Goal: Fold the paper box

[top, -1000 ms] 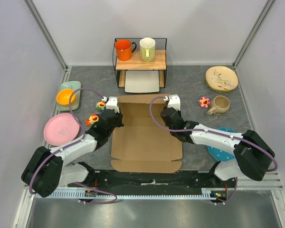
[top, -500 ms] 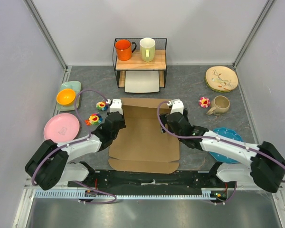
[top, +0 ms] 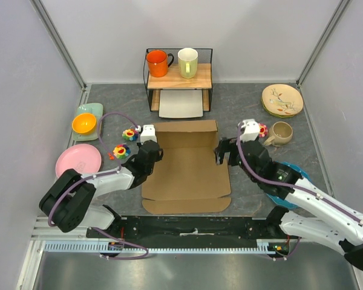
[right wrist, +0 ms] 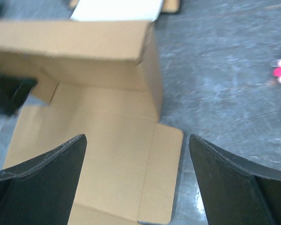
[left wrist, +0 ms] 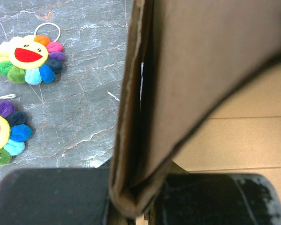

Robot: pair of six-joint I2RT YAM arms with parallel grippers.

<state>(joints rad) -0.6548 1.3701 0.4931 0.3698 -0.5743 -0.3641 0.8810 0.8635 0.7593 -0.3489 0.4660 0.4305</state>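
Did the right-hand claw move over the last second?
Yes. The right gripper has opened and pulled back off the brown cardboard paper box, rightward toward the beige ceramic mug.

The paper box (top: 187,178) is made of plain brown cardboard, matt throughout, and a rough, fibrous cut edge is shown in the left wrist view. The surface (top: 242,103) is given a grey, marbled stone look with a faint sheen. The flower toy (left wrist: 28,58) is made of soft plush cloth. The fingers (right wrist: 37,178) of the right gripper (right wrist: 137,140) are finished in matt black plastic.
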